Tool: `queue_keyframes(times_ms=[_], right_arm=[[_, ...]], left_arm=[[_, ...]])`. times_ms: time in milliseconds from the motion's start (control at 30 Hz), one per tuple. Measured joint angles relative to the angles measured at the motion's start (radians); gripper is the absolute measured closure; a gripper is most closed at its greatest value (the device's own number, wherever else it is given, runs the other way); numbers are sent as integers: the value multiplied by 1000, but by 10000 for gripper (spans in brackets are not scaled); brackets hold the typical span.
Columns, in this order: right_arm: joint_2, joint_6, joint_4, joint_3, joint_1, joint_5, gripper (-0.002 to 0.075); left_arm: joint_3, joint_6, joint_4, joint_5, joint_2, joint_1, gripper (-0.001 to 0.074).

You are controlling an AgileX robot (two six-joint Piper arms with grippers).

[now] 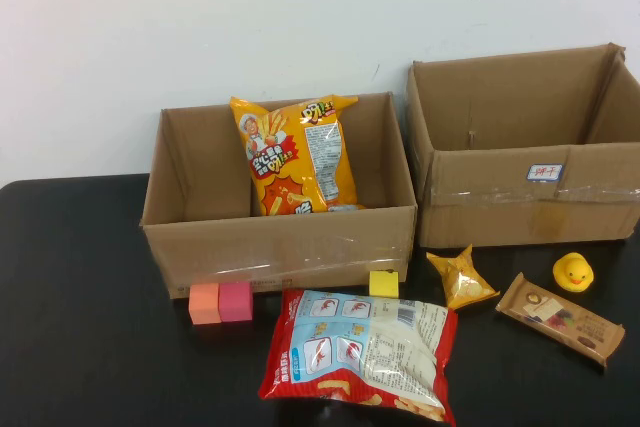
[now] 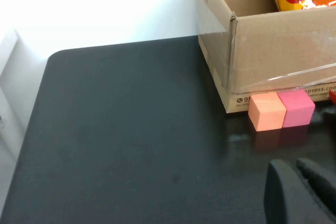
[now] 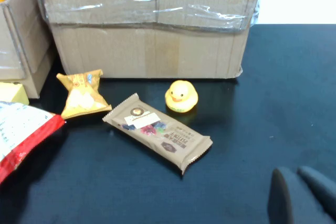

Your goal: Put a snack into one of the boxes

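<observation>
Your right tool (image 3: pixel 307 195), shut and empty, hovers above the surface (image 3: pixel 262 129); the brown snack bar (image 3: pixel 157 132) lies just ahead, long axis slanting across its reach, before the labelled box (image 3: pixel 152 30). Your left tool (image 2: pixel 304 192), shut and empty, sits farther off.
</observation>
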Motion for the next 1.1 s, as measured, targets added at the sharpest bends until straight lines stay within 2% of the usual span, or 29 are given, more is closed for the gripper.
queue_keyframes(times_ms=[1100], right_arm=[[0,0,0,4,0,-42,727]], left_arm=[[0,0,0,0,0,0,736]])
